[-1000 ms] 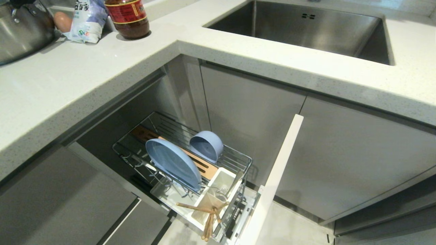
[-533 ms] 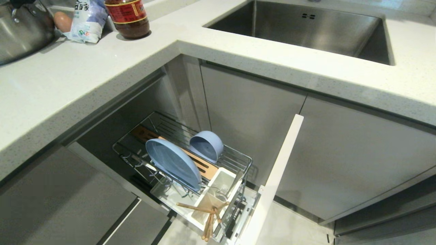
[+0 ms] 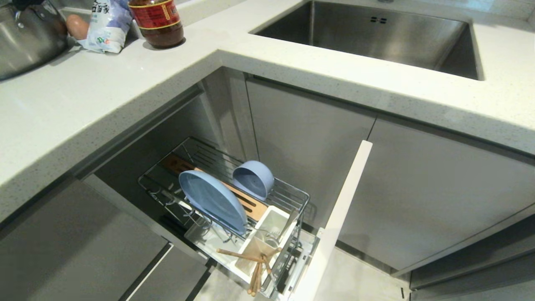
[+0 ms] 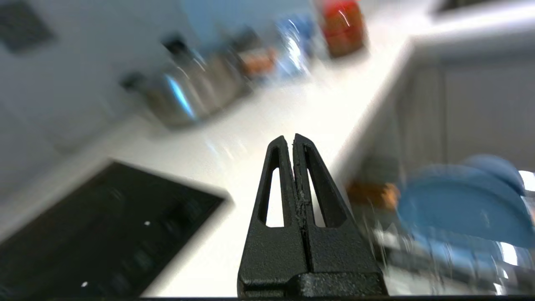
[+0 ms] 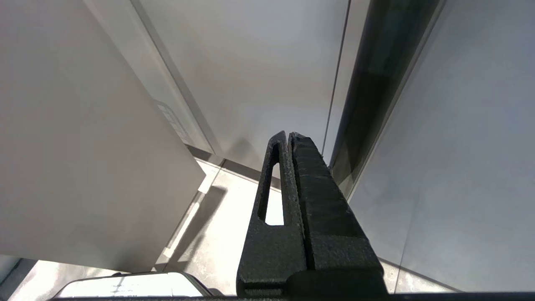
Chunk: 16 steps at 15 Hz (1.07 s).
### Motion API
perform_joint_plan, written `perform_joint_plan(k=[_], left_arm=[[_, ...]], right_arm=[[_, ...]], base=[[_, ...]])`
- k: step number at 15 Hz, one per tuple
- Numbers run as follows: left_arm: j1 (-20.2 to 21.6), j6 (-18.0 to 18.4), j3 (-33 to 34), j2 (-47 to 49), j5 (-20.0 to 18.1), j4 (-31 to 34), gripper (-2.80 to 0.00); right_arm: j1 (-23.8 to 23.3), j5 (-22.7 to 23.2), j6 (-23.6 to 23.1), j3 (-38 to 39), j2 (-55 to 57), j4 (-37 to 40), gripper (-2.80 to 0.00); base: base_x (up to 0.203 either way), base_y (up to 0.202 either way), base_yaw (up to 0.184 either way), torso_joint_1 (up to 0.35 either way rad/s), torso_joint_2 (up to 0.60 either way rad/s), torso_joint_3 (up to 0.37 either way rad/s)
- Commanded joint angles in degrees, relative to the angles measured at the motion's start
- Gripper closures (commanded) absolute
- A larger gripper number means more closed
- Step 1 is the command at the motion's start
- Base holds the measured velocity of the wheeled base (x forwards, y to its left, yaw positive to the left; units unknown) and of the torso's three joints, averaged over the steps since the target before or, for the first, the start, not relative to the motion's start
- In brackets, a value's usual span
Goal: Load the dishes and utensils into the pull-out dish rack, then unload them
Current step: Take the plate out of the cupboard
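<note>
The pull-out dish rack [image 3: 292,194] stands drawn out under the counter. A pale blue plate [image 3: 211,200] stands on edge in its prongs, and a pale blue bowl [image 3: 254,179] lies tipped on its side behind it. Wooden chopsticks [image 3: 255,265] and a metal fork and spoon [image 3: 273,237] sit in the white utensil cup [image 3: 273,221]. Neither arm shows in the head view. My left gripper [image 4: 291,138] is shut and empty, out over the counter, with the blurred plate [image 4: 455,205] to one side. My right gripper [image 5: 288,134] is shut and empty, low beside cabinet fronts.
On the counter's far left stand a steel pot [image 3: 25,37], an egg [image 3: 77,26], a plastic bag [image 3: 106,25] and a sauce jar [image 3: 158,21]. A steel sink [image 3: 376,37] lies at the back right. A black cooktop [image 4: 96,225] shows in the left wrist view. The rack's narrow white front [image 3: 338,217] juts out.
</note>
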Motion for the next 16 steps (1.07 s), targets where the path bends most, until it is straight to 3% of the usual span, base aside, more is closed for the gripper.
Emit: perform_joint_plan(k=[1, 3, 5, 7, 8, 10, 14, 16], left_arm=[[1.2, -2.7, -13.7, 17.6, 1.1, -2.2, 0.0], [1.7, -11.2, -25.0, 28.8, 3.1, -4.7, 0.0], [1.4, -25.1, -31.0, 38.2, 5.4, -6.1, 0.0], [-3.3, -39.0, -33.4, 45.0, 7.1, -6.4, 0.0], [-8.0, -42.7, -33.9, 46.7, 8.4, -5.9, 0.0], [-19.1, -45.7, -34.1, 48.9, 12.1, -5.0, 0.0], [-43.1, -49.3, -31.3, 53.8, 24.5, -4.1, 0.0], [-47.8, -54.5, -30.3, 58.2, 27.9, -0.3, 0.0]], right_arm=[[0.0, 0.0, 0.0, 0.0, -0.2, 0.0, 0.0], [0.0, 0.0, 0.0, 0.0, -0.2, 0.0, 0.0], [0.0, 0.0, 0.0, 0.0, -0.2, 0.0, 0.0], [0.0, 0.0, 0.0, 0.0, -0.2, 0.0, 0.0], [0.0, 0.0, 0.0, 0.0, -0.2, 0.0, 0.0], [0.0, 0.0, 0.0, 0.0, -0.2, 0.0, 0.0], [0.0, 0.0, 0.0, 0.0, -0.2, 0.0, 0.0], [0.0, 0.0, 0.0, 0.0, -0.2, 0.0, 0.0]], base=[[0.0, 0.0, 0.0, 0.0, 0.0, 0.0], [0.0, 0.0, 0.0, 0.0, 0.0, 0.0], [0.0, 0.0, 0.0, 0.0, 0.0, 0.0], [0.0, 0.0, 0.0, 0.0, 0.0, 0.0], [0.0, 0.0, 0.0, 0.0, 0.0, 0.0], [0.0, 0.0, 0.0, 0.0, 0.0, 0.0], [0.0, 0.0, 0.0, 0.0, 0.0, 0.0], [0.0, 0.0, 0.0, 0.0, 0.0, 0.0]])
